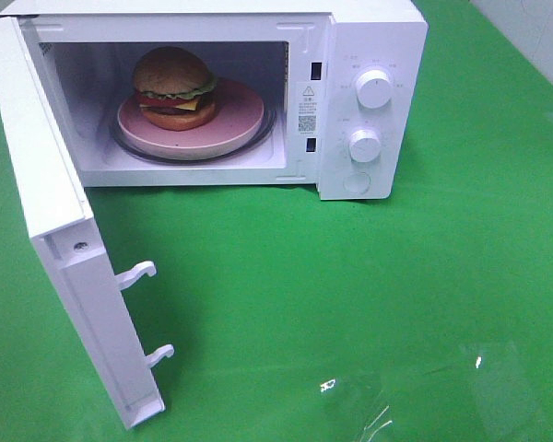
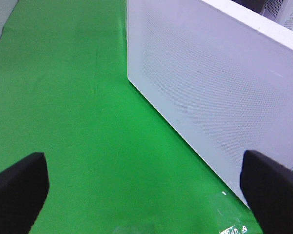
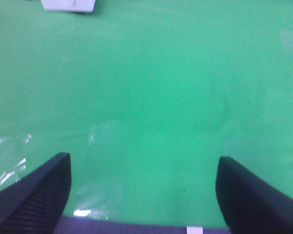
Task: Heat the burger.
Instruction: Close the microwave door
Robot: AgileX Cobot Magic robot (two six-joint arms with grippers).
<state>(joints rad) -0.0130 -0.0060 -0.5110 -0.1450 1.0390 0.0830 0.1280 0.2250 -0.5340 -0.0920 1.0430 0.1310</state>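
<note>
The burger (image 1: 173,87), with tan-brown bun, lettuce, tomato, cheese and patty, sits on a speckled pink plate (image 1: 230,120) inside the open white microwave (image 1: 369,37). The microwave door (image 1: 55,221) stands swung wide open toward the front left. Neither gripper shows in the exterior high view. My left gripper (image 2: 146,187) is open and empty above the green mat, beside the outer face of the door (image 2: 210,83). My right gripper (image 3: 144,192) is open and empty over bare green mat.
Two white knobs (image 1: 374,88) (image 1: 364,145) and a round button (image 1: 357,182) are on the microwave's right panel. Two latch hooks (image 1: 138,273) stick out of the door's edge. Green mat (image 1: 350,304) covers the table, with glare at the front.
</note>
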